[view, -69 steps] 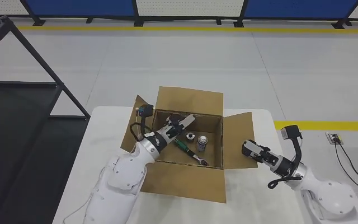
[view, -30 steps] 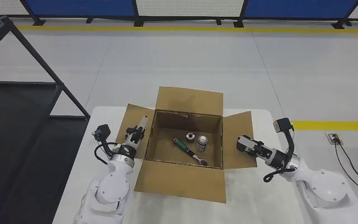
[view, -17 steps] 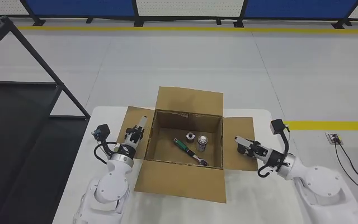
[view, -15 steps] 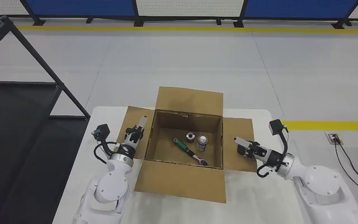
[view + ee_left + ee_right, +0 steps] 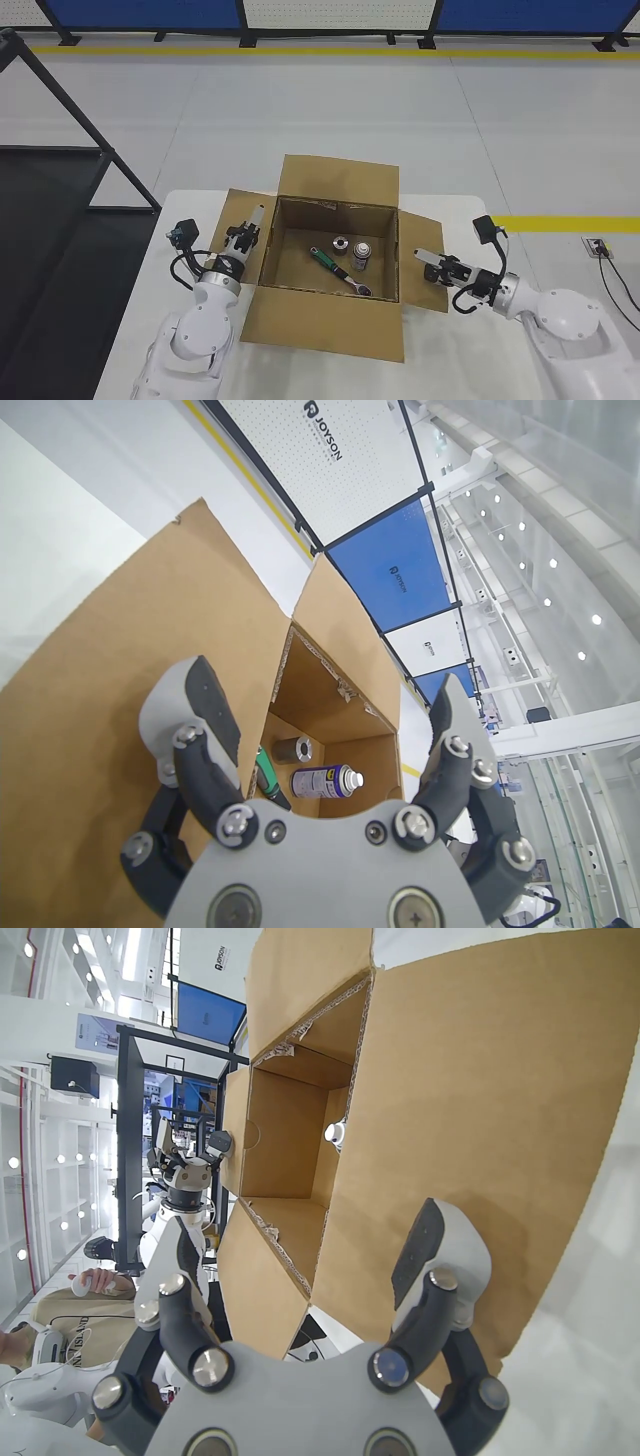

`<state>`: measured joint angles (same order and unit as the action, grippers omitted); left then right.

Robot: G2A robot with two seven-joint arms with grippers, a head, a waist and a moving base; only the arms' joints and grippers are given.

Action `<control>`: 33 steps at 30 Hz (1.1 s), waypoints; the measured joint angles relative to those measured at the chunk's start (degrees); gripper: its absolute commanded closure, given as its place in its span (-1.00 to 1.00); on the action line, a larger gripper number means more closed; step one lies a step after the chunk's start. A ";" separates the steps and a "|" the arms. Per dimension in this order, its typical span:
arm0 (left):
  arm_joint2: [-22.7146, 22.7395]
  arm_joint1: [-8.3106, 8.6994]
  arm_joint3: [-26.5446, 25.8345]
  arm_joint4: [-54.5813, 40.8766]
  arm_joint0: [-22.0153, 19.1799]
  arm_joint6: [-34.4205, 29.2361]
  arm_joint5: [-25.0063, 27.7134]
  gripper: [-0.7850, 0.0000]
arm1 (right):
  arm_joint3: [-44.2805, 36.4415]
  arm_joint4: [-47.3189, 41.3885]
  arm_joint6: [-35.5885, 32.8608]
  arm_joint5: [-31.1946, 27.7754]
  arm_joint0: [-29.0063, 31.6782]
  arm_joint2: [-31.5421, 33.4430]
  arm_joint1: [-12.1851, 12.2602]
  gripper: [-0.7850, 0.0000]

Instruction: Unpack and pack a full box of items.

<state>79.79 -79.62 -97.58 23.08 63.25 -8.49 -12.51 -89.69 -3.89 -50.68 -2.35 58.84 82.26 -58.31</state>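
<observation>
- Left gripper (image 5: 244, 237) spread, empty, centre-left by cardboard box (image 5: 338, 182) flap.
- Right gripper (image 5: 428, 262) spread, empty, at centre-right flap.
- Best to reach in clear of walls and pinch spray can (image 5: 361, 256) across its body.

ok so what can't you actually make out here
Spray can, right wrist view: all but its white cap hidden by the box wall.
Wrench, left wrist view: head hidden behind the left gripper.
Metal cylinder, top view: too small to identify.
</observation>
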 measured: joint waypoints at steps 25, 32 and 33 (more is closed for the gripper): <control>0.48 -0.20 -3.63 -2.40 1.67 3.83 3.28 -1.00 | -11.31 6.26 3.08 -3.82 -0.23 -2.26 0.39 -1.00; 3.34 -0.17 -7.63 -6.70 5.15 7.35 8.69 -1.00 | -13.48 13.47 2.11 -1.94 -6.00 -10.70 -0.51 -1.00; 3.77 -0.15 -8.26 -7.21 5.65 7.66 9.13 -1.00 | -13.12 14.38 2.17 -1.33 -7.09 -12.01 -0.72 -1.00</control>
<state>83.56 -79.77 -105.84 15.87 68.90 -0.83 -3.38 -102.81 10.49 -48.51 -3.67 51.75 70.24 -59.04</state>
